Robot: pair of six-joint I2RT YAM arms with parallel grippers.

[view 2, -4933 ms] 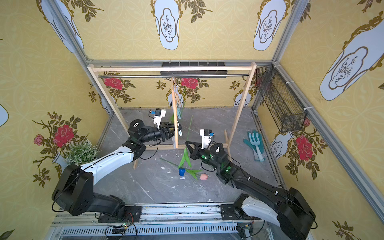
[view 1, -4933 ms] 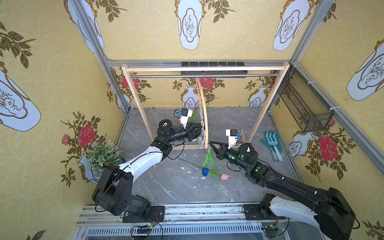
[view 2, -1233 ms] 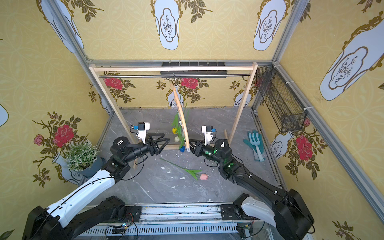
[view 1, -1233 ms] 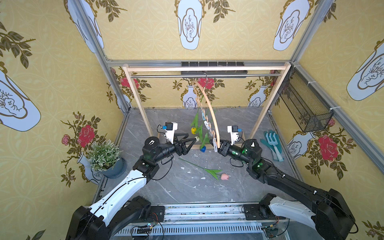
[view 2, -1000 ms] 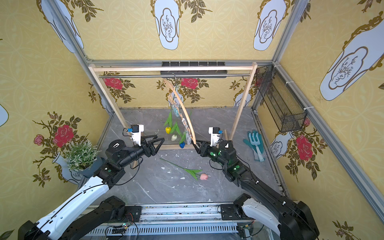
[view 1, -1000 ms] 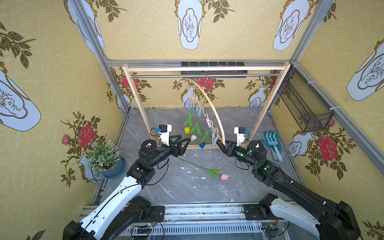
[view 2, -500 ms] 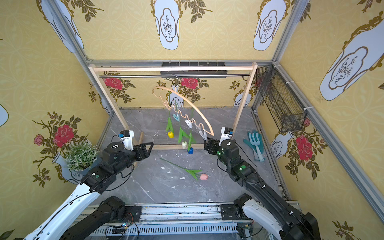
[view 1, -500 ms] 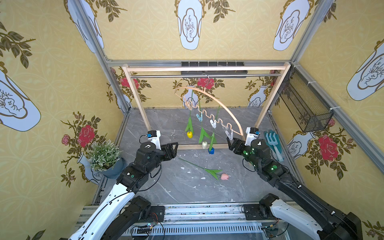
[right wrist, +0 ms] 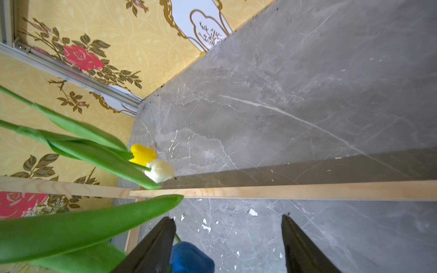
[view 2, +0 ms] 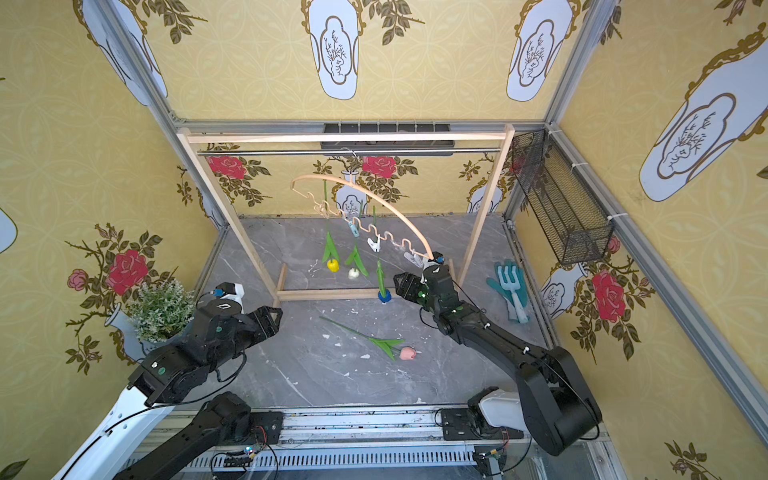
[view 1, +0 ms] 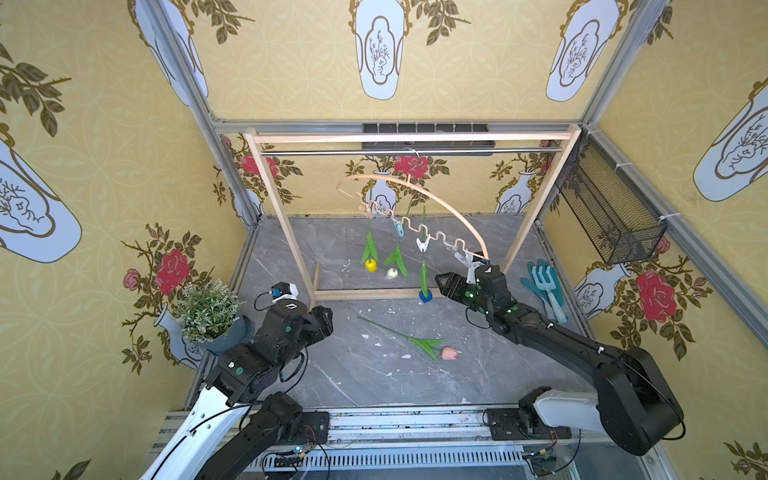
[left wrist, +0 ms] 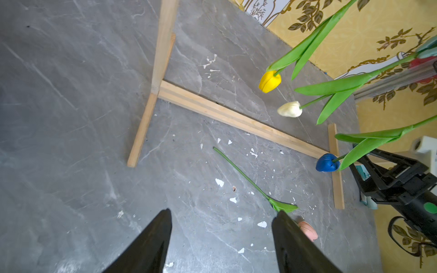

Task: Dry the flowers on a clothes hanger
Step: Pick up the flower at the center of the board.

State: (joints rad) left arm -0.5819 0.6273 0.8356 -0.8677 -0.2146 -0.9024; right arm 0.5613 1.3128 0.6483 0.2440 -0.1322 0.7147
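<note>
Hanger: the clothes hanger (view 1: 440,205) hangs by its hook from the rack (view 1: 286,232), slanted. Its near end sits just above the right arm's wrist, and we can't tell if they touch.
Already up: yellow tulip (view 1: 370,264), white tulip (view 1: 391,273) and blue tulip (view 1: 425,295) dangle head-down from their pins.
One to go: the pink tulip (view 1: 449,353) lies flat on the floor (view 1: 353,386), between the two arms.
Left gripper (left wrist: 223,211): jaws apart and empty, looking down on that stem.
Right gripper (right wrist: 228,217): jaws apart, nothing held, the blue head just beside one finger.
Step, we reckon: fetch the pink tulip.
Doing it well: we set the jaws across the bare stem, clear of leaf and head. We leave the stem tip free for the empty clothespin (view 1: 465,262).
Careful: the hanger hangs free, so we steady it before clipping.
</note>
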